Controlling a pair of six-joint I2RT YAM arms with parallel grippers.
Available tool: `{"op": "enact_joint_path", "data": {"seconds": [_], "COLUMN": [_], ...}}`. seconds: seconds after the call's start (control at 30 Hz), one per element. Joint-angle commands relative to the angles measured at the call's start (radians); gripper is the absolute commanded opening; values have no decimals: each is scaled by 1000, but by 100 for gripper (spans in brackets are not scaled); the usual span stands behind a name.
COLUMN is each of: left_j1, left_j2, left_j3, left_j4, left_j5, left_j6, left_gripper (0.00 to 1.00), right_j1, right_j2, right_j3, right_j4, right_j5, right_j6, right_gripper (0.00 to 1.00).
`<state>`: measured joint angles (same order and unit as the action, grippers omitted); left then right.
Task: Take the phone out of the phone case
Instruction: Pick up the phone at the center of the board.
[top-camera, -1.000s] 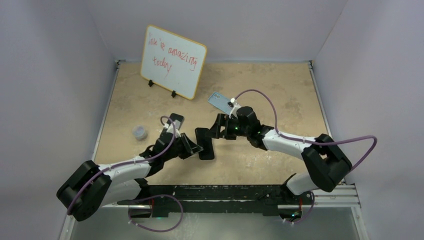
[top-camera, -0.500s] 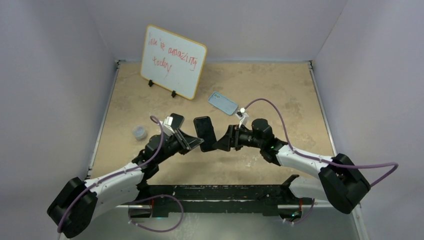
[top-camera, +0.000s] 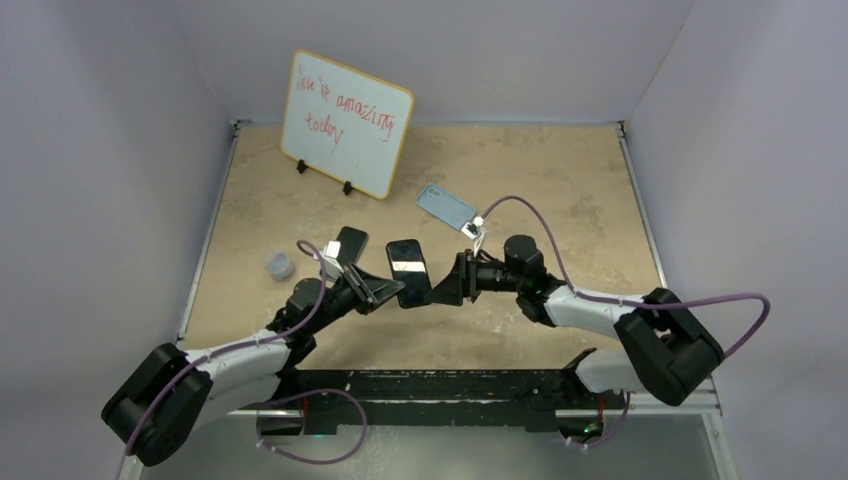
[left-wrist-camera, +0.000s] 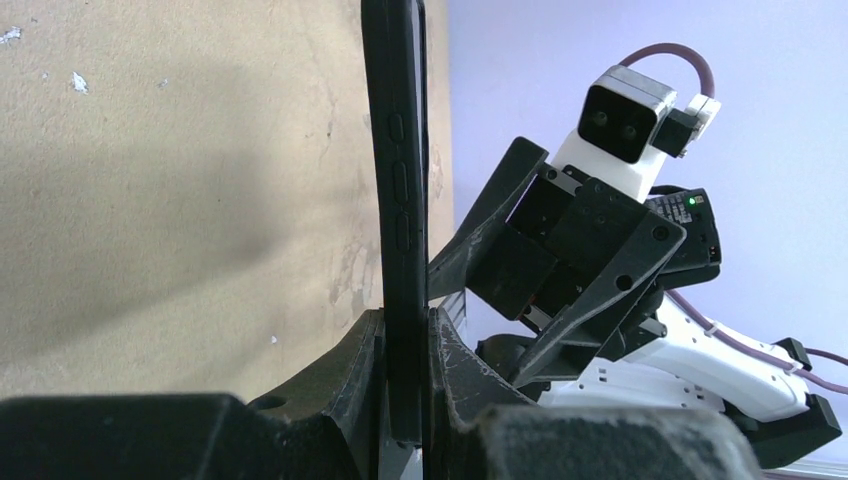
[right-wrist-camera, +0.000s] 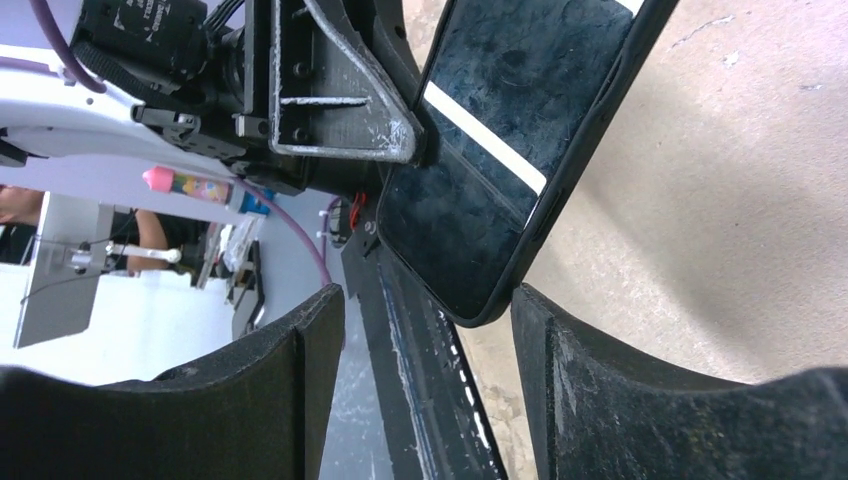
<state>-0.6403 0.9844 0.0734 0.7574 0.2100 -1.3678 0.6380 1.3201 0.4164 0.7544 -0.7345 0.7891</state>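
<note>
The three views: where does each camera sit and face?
Top external: high behind the robot, facing down at the table; left arm and right arm show.
Left wrist: along the left hand clamping the phone edge-on; right hand beyond.
Right wrist: between its open fingers toward the phone's screen.
All share the phone.

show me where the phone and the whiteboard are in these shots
phone (top-camera: 409, 281): top external view, on the lower half of its dark screen
whiteboard (top-camera: 345, 122): top external view, on the white writing face near the middle of the board
</note>
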Motion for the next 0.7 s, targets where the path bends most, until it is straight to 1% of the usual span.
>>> {"op": "enact_joint_path", "data": {"seconds": [0.0, 0.2, 0.3, 0.37, 0.43, 0.57, 0.67], "left_j1": [18, 35, 37, 37, 38, 39, 39], "left_j2": [-3, -43, -50, -50, -51, -52, -50], "left_j3": [5, 7, 17, 24, 29, 25, 27], "left_j4": [228, 208, 211, 220, 223, 229, 232], "left_j5": [50, 60, 70, 80, 90, 99, 108], "left_j6": [-67, -69, -64, -62, -58, -58, -55], "left_gripper": [0, 0, 0, 0, 0, 0, 0], "right_j1": [1, 1, 1, -1, -13, -48, -63], "right_j2": [18, 34, 50, 65, 79, 106, 126], "right_j3": [7, 12, 20, 20, 10, -31, -49], "right_j4": [123, 160, 146, 139, 154, 260, 353], "right_j5": [-96, -133, -123, -108, -75, -25, -20], "right_j6": [24, 22, 20, 26, 52, 143, 202], "right_gripper": [63, 55, 54, 55, 61, 66, 67]}}
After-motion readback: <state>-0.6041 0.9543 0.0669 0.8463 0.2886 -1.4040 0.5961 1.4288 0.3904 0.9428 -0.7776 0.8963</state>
